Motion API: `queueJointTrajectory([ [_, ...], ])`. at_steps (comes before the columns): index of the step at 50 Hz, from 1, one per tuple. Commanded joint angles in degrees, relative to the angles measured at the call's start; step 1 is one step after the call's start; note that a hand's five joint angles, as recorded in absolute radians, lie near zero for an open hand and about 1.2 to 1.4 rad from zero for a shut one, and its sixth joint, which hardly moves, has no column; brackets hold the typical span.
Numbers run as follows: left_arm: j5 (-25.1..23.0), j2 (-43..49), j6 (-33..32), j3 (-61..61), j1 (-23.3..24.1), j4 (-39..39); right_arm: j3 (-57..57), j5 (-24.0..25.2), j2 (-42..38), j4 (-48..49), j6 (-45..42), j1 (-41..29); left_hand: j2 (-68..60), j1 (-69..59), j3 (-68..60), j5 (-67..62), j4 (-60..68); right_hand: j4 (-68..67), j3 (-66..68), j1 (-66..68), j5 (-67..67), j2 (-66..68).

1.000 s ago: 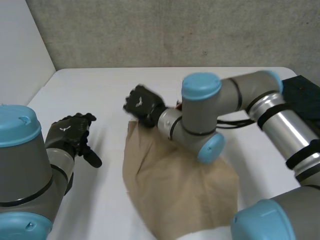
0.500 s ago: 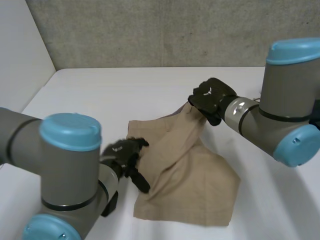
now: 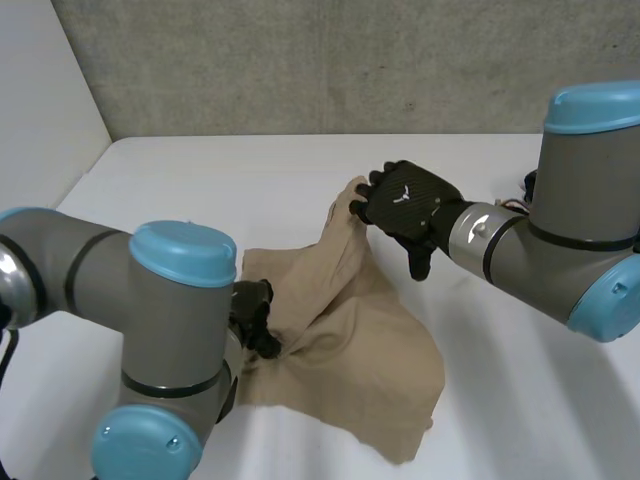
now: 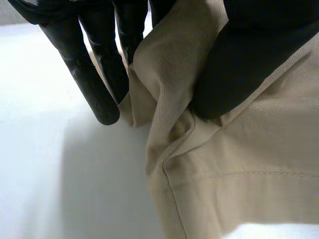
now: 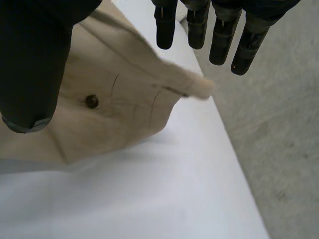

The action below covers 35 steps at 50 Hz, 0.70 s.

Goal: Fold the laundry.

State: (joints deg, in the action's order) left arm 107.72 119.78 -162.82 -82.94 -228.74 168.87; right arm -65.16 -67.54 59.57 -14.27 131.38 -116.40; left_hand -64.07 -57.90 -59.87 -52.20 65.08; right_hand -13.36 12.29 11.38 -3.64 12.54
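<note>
Lower left of centre in the head view, we see the left hand (image 3: 256, 320) clamped on the left edge of the beige cloth (image 3: 350, 330), a fold pinched between its thumb and fingers (image 4: 94, 74). The cloth lies crumpled mid-frame on the white table (image 3: 180, 190) and rises to a peak at centre. There the right hand (image 3: 408, 205) holds its fingers (image 5: 222, 35) straight and apart from the thumb, with the cloth's corner just at their tips.

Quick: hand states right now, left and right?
Left hand: shut on the cloth, a fold pinched between thumb and fingers.
Right hand: open, fingers straight, at the cloth's raised corner.
</note>
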Motion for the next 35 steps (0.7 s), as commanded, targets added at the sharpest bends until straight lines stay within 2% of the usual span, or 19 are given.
queueJointTrajectory([
  [1, -0.31, -4.55, -1.27, -1.96, 0.05, -0.12, 3.45, 2.77, -0.95, 0.38, -5.96, -0.32, -11.75, -17.92, -15.94, -13.62, 10.73, 3.36, -2.29, -1.38, 3.64, -2.54],
  [11, -0.31, -5.34, -1.45, -3.81, 0.49, -0.12, 11.28, 3.12, -6.48, 0.91, -6.14, -1.64, -11.42, -17.58, -15.61, -13.29, 10.40, 3.36, -2.29, -1.38, 3.64, -2.54],
  [23, -0.31, -5.43, -1.63, -3.20, 0.49, -0.12, 19.98, 3.12, -20.01, 0.73, -8.52, -4.10, -11.08, -17.24, -15.27, -12.95, 10.06, 2.29, -1.22, -0.32, 2.57, -1.47],
  [25, -0.31, -5.26, -1.71, -2.76, 0.40, -0.03, 23.14, 3.30, -22.83, 0.65, -8.25, -4.80, -11.08, -17.24, -15.27, -12.95, 10.06, -14.98, 16.04, 16.95, -14.69, 15.79],
  [27, -0.40, -5.17, -2.15, -2.41, 0.14, -0.03, 25.33, 3.56, -24.15, 0.73, -7.99, -5.42, -11.08, -17.24, -15.27, -12.95, 10.06, -38.15, 39.22, 40.12, -37.86, 38.96],
  [28, -0.40, -4.91, -3.28, -1.45, 0.05, 0.06, 28.04, 2.95, -24.85, 0.91, -7.38, -5.77, -11.08, -17.24, -15.27, -12.95, 10.06, -65.08, 66.15, 67.06, -64.80, 65.90],
  [31, -0.32, -4.20, -6.36, 1.54, -0.12, 0.06, 33.15, 1.72, -25.30, 2.05, -4.92, -5.77, -11.08, -17.24, -15.27, -12.95, 10.06, -66.64, 67.71, 68.62, -66.36, 67.46],
  [34, -0.23, -2.54, -12.42, 7.95, -0.56, 0.50, 40.01, -4.07, -24.68, 5.73, 1.40, -5.69, -10.74, -16.91, -14.94, -12.61, 9.73, -66.64, 67.71, 68.62, -66.36, 67.46],
  [35, -0.23, -2.01, -14.35, 10.06, -0.82, 0.50, 42.98, -7.83, -23.99, 7.74, 4.81, -5.51, -10.41, -16.58, -14.60, -12.28, 9.39, -66.64, 67.71, 68.62, -66.36, 67.46],
])
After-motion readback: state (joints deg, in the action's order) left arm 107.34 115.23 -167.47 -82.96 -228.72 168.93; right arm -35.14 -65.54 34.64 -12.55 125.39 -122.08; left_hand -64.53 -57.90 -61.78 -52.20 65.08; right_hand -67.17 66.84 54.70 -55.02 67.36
